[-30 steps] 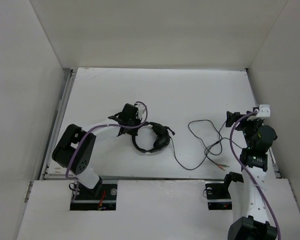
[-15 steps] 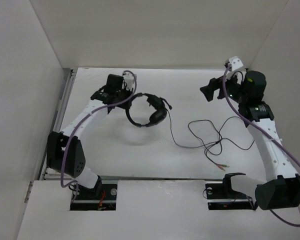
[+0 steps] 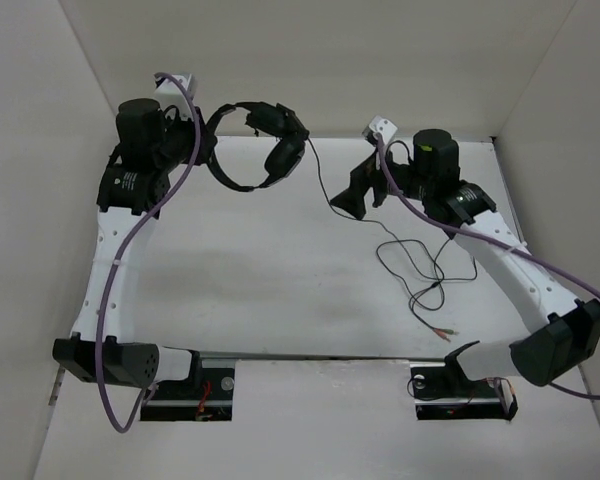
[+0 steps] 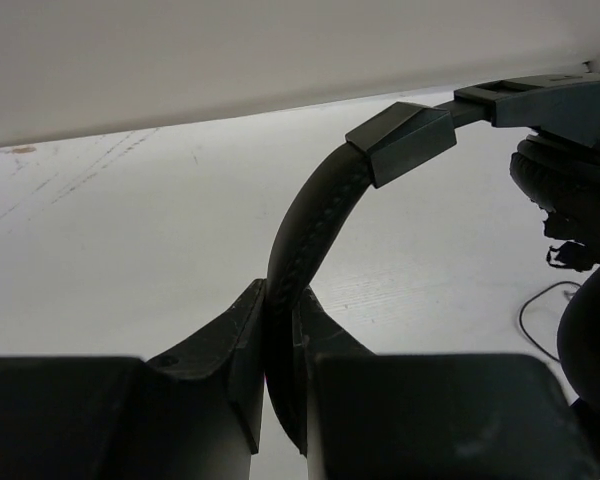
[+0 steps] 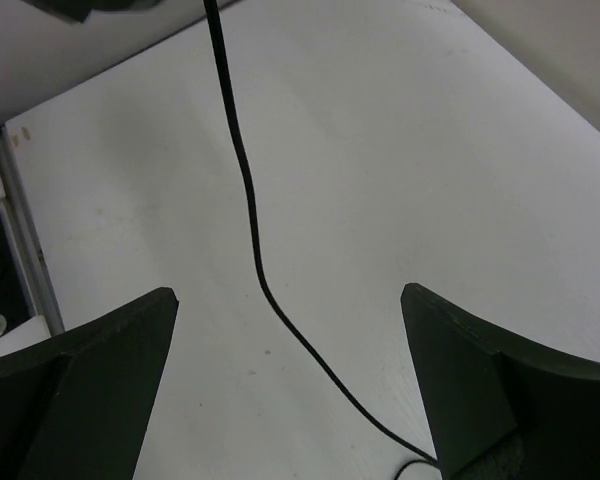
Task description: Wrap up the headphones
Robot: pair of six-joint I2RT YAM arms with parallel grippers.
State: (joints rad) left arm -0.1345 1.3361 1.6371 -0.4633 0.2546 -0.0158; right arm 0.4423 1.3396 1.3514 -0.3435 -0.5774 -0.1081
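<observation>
1. Top view: the left gripper (image 3: 202, 150) is holding the headphones (image 3: 258, 150) aloft over the table's (image 3: 230, 290) far-left corner, with the band reaching rightward to the earcups.
2. Left wrist: its jaws are clamping the headband (image 4: 315, 210) edgewise.
3. Right wrist: the right gripper (image 5: 287, 298) is gaping wide, and the cable (image 5: 242, 170) is running between its fingers, touching neither.

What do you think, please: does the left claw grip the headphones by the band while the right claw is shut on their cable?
Not quite: the right claw is open, the cable passing between its fingers, as the right wrist view shows. The left claw does grip the headphones by the band.
</observation>
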